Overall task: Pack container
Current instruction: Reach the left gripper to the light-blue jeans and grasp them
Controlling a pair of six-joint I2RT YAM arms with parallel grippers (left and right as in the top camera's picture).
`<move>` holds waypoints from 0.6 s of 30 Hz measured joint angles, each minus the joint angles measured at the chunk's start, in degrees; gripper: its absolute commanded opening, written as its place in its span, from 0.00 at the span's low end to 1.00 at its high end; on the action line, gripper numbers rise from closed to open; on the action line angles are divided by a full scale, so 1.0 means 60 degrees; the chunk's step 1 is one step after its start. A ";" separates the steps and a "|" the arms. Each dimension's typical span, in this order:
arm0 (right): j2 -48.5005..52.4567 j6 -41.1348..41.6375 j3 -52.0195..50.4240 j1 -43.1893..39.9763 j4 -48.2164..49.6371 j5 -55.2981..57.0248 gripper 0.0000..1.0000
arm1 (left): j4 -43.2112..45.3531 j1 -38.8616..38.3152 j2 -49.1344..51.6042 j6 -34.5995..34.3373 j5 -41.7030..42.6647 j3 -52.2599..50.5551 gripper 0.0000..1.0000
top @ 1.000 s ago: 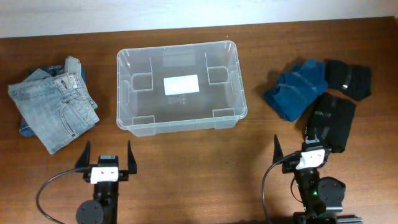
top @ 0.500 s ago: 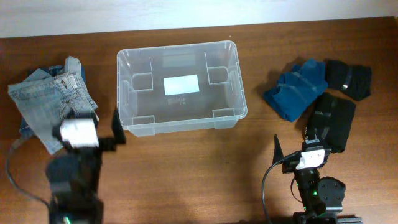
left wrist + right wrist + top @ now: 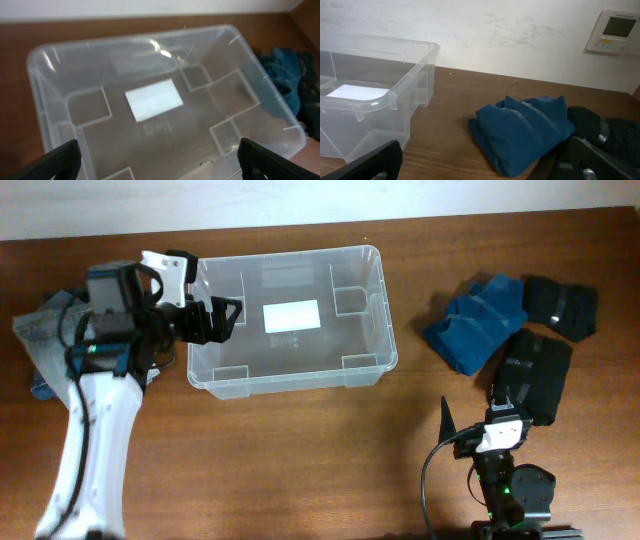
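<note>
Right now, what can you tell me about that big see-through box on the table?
The container is a clear plastic tub, rectangular with rounded corners and a rolled rim. It stands upright and empty on the wooden table, a white label on its base and moulded notches inside. The left end effector hangs open over its left end.

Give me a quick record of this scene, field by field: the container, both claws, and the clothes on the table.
container: clear plastic tub, empty, white label on base
left claw: open, above the tub's left end, holding nothing
right claw: open, low at the near right, holding nothing
left of tub: folded light jeans, partly under left arm
right of tub: blue garment, two black garments
</note>
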 measured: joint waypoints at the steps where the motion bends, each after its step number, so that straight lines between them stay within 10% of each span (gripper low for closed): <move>1: 0.0000 0.0000 0.0000 0.0000 0.0000 0.0000 0.98 | -0.0015 0.0091 0.0255 -0.0029 0.0084 0.0000 0.99; 10: 0.0000 0.0000 0.0000 0.0000 0.0000 0.0000 0.98 | -0.0725 0.2736 0.0590 -0.1173 -0.0055 0.0579 0.99; 18: 0.0000 0.0000 0.0000 0.0000 0.0000 0.0000 0.98 | -0.2401 0.3577 0.0597 -0.1570 -0.3169 0.0707 0.99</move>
